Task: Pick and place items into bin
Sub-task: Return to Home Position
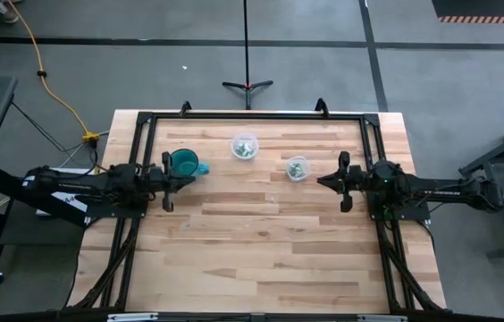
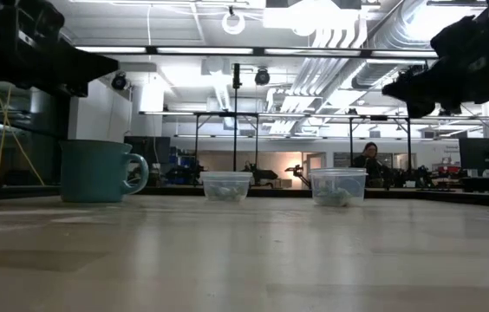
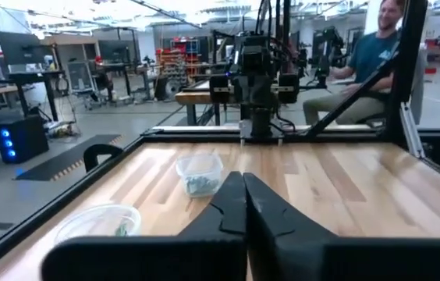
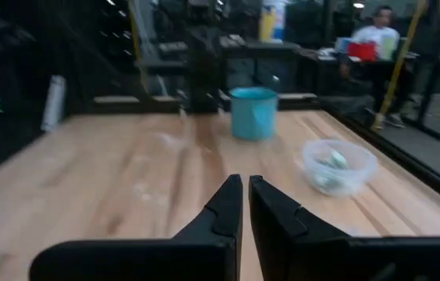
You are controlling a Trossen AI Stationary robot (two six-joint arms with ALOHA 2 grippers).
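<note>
A teal mug (image 1: 185, 163) (image 2: 99, 171) (image 4: 253, 112) stands upright near the table's far-left part. Two small clear cups rest on their bases: one (image 1: 245, 147) (image 2: 226, 186) (image 3: 199, 173) toward the far edge, one (image 1: 298, 167) (image 2: 339, 185) (image 4: 338, 164) right of centre. Each holds tiny pale green-and-whitish pieces (image 4: 332, 161). My left gripper (image 1: 179, 181) (image 3: 243, 191) is shut, raised just on the near side of the mug. My right gripper (image 1: 323, 182) (image 4: 246, 191) is shut, raised near the right-hand cup. Neither touches anything.
A black metal frame (image 1: 252, 116) runs along the far, left and right sides of the wooden table (image 1: 261, 250). The table's middle and near half are bare wood. A person (image 3: 368, 70) sits beyond the right edge of the table; another person (image 2: 368, 162) shows far off in the room.
</note>
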